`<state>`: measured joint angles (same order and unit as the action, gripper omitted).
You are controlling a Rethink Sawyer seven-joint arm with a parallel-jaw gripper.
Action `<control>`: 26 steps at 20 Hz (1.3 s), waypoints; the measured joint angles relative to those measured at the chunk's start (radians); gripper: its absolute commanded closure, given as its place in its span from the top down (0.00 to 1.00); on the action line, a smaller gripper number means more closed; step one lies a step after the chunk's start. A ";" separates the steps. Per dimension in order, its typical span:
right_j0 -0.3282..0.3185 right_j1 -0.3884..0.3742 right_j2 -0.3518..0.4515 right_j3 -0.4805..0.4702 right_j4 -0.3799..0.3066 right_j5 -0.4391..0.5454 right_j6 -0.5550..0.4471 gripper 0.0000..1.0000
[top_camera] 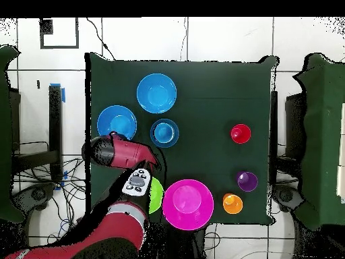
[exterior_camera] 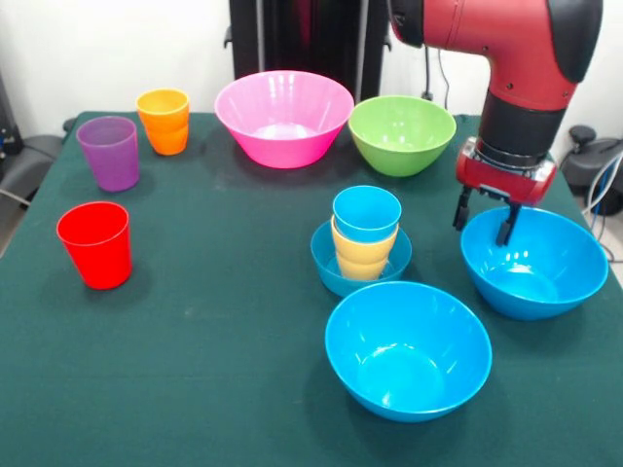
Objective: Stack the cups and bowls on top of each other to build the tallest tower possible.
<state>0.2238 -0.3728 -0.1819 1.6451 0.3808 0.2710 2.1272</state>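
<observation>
Contents of the table, listed by container. Small shallow blue plastic bowl (exterior_camera: 333,269) (top_camera: 174,140): one yellow-orange plastic cup (exterior_camera: 363,257) is held upright inside it, and a light blue plastic cup (exterior_camera: 367,212) (top_camera: 162,132) is nested in that cup; this short tower is found near the table's middle. Two large glossy blue plastic bowls: one (exterior_camera: 407,350) (top_camera: 156,92) is set just in front of the tower, the other (exterior_camera: 533,263) (top_camera: 116,122) beside it, both seen without contents. Large pink plastic bowl (exterior_camera: 283,117) (top_camera: 188,204) and green plastic bowl (exterior_camera: 402,133) (top_camera: 156,195): placed side by side at the robot's edge, nothing seen in them. Red plastic cup (exterior_camera: 94,244) (top_camera: 240,133), translucent purple plastic cup (exterior_camera: 108,153) (top_camera: 247,181) and orange plastic cup (exterior_camera: 164,121) (top_camera: 232,204): stood upright and apart along one side of the table. Black two-fingered gripper (exterior_camera: 483,216) on the red arm: held over the rim of the second large blue bowl, fingers parted, nothing gripped. Surface: dark green cloth-covered table (exterior_camera: 195,341) (top_camera: 209,94). Room: white tiled floor (top_camera: 222,40) is seen around the table.
</observation>
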 measured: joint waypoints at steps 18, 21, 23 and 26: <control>0.249 -0.063 -0.263 -0.020 0.003 0.283 0.040 1.00; 0.245 -0.080 -0.264 -0.012 0.015 0.309 0.057 1.00; 0.241 -0.087 -0.264 -0.004 0.023 0.309 0.065 1.00; 0.239 -0.091 -0.269 0.010 0.028 0.309 0.079 1.00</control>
<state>0.4631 -0.4638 -0.4512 1.6551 0.4087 0.5801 2.2059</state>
